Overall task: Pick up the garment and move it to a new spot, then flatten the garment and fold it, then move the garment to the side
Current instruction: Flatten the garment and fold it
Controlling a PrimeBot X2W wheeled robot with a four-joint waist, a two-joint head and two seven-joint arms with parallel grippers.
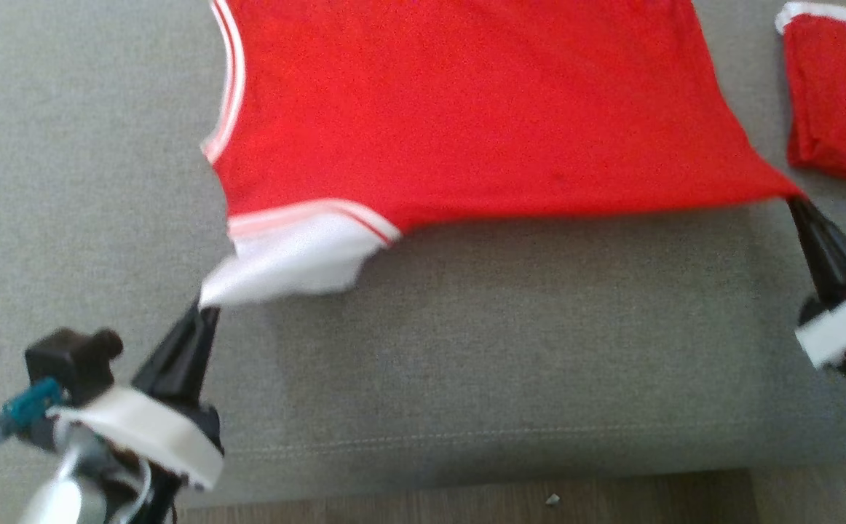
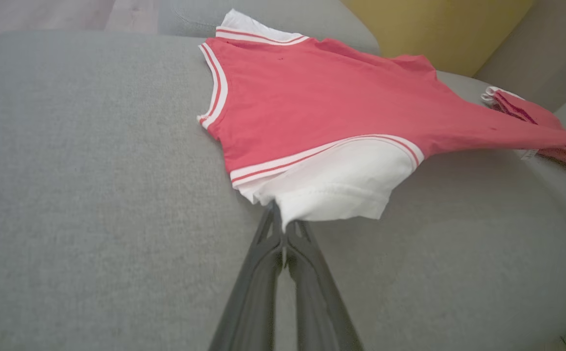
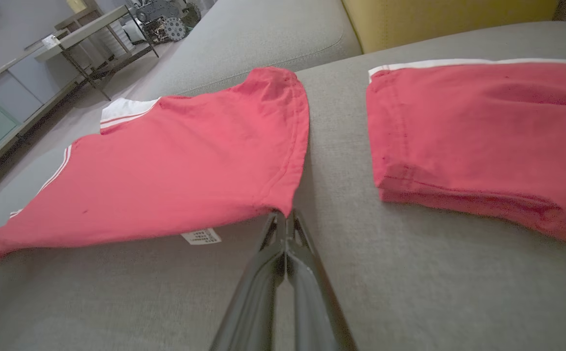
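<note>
Obs: left gripper pinches white sleeve of garment; right gripper pinches its hem corner. Garment stretched over sofa (folded red pile beside).

Head view: high, pitched steeply down and forward onto the grey sofa seat. The seat's front seam and a strip of wooden floor run along the bottom edge. Left end effector at lower left, right end effector at the right edge.

Left wrist view: low and close over the seat, sighting along its own fingers across the red garment toward the yellow backrest.

Right wrist view: equally low, sighting along its own fingers toward room furniture at upper left.

Shared by all three: the garment and the folded red stack. Both wrist views share the backrest.
</note>
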